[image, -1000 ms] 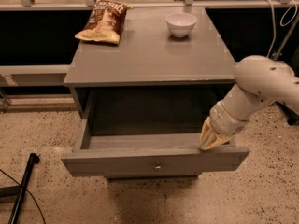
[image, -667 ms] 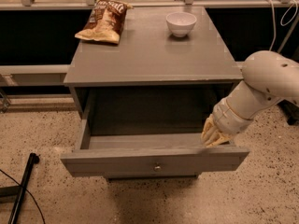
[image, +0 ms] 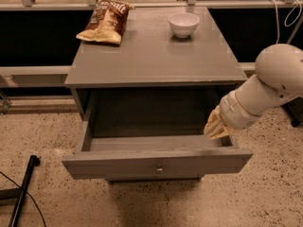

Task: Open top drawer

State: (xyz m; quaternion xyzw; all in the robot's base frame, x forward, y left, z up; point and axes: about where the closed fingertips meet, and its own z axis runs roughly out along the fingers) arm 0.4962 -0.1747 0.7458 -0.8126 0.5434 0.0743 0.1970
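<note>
The top drawer [image: 156, 162] of the grey cabinet stands pulled far out toward me; its flat front panel carries one small round metal knob [image: 160, 170] at centre, and its inside looks bare. My gripper [image: 215, 128] hangs at the drawer's right front, just above its right side wall, its yellowish fingers pointing down and left. The white arm [image: 270, 86] reaches in from the right. The lower drawers are hidden under the open one.
On the cabinet top [image: 156, 56] lie a brown chip bag [image: 105, 21] at the back left and a white bowl [image: 183, 23] at the back right. A black rod [image: 22, 193] and cable lie on the speckled floor at left. Cables hang at the upper right.
The arm and gripper have lifted slightly, away from the drawer's right front corner. The drawer stays open as before.
</note>
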